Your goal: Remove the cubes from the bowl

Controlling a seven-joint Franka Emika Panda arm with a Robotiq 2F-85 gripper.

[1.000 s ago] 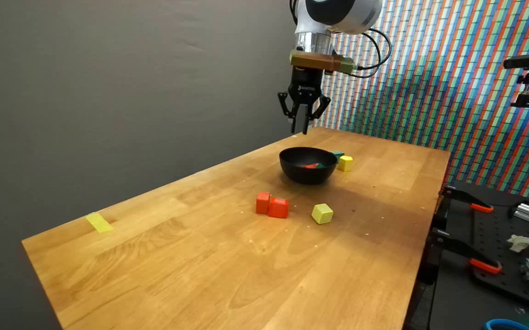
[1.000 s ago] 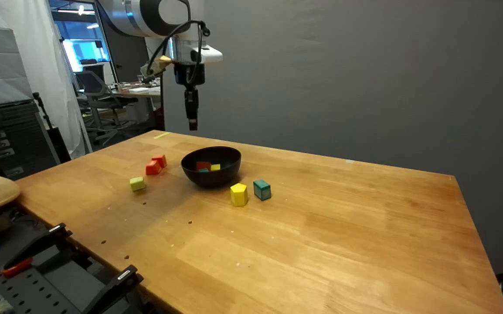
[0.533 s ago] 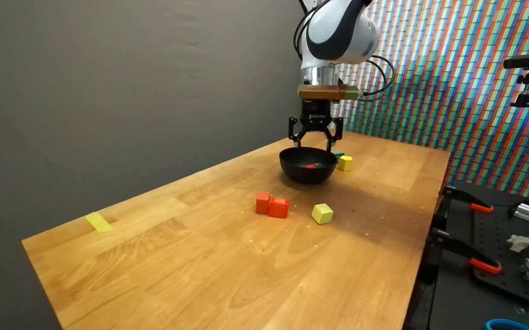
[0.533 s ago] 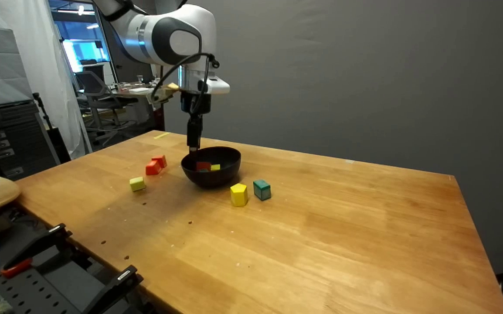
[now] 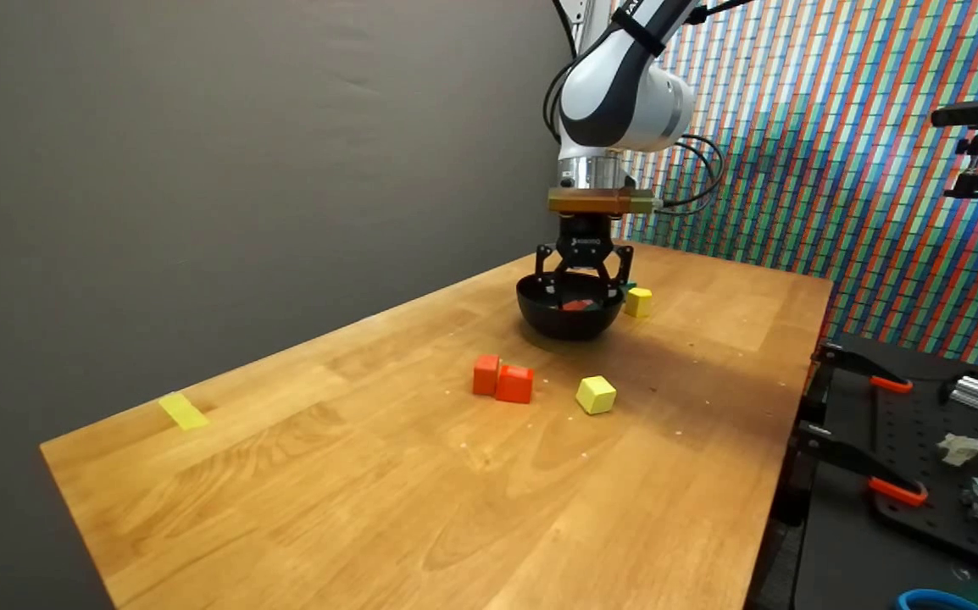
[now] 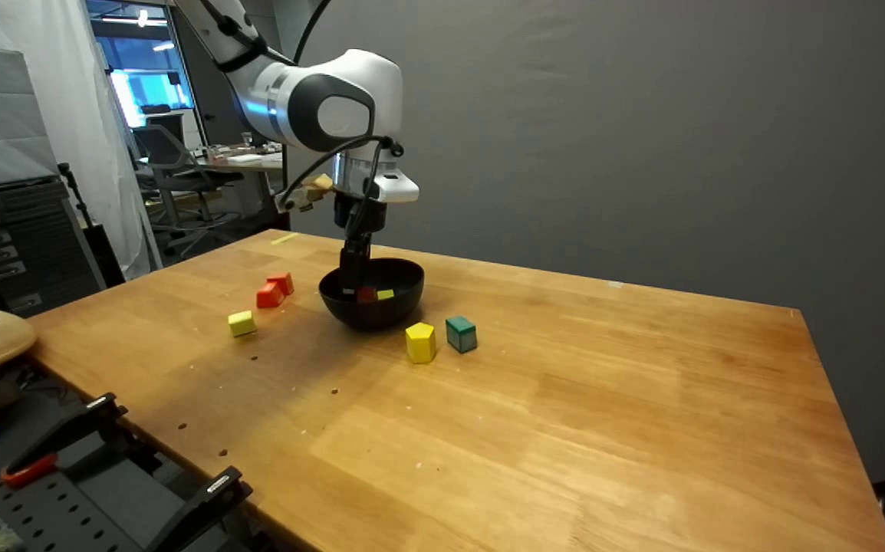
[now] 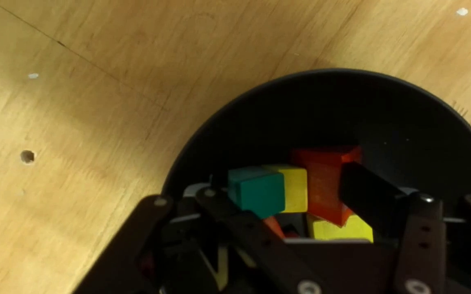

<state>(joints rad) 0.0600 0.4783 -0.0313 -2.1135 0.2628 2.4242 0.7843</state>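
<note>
The round black bowl (image 5: 569,324) stands on the table in both exterior views. My gripper (image 7: 288,179) reaches down into it, its jaws apart and pointing down. In the wrist view a teal cube (image 7: 262,194), a yellow cube (image 7: 296,190) and a red block (image 7: 323,183) lie side by side between the jaws. The right-hand finger (image 7: 366,192) overlaps the red block's edge; whether they touch, I cannot tell. The left fingertip is hidden in the dark. A yellow-green block (image 7: 343,228) and part of an orange-red one (image 7: 273,226) show lower in the bowl.
Two red blocks (image 5: 502,381) and a yellow-green cube (image 5: 596,395) lie outside the bowl. Near its rim are a yellow block (image 6: 420,343) and a teal block (image 6: 461,334). Flat yellow tape (image 5: 184,411) marks the table edge. Black clamps (image 6: 201,510) grip another edge.
The arm has come down from above the bowl until the fingers are inside. The jaws spread on the way and have since narrowed slightly. The red and yellow blocks inside have shifted a little.
</note>
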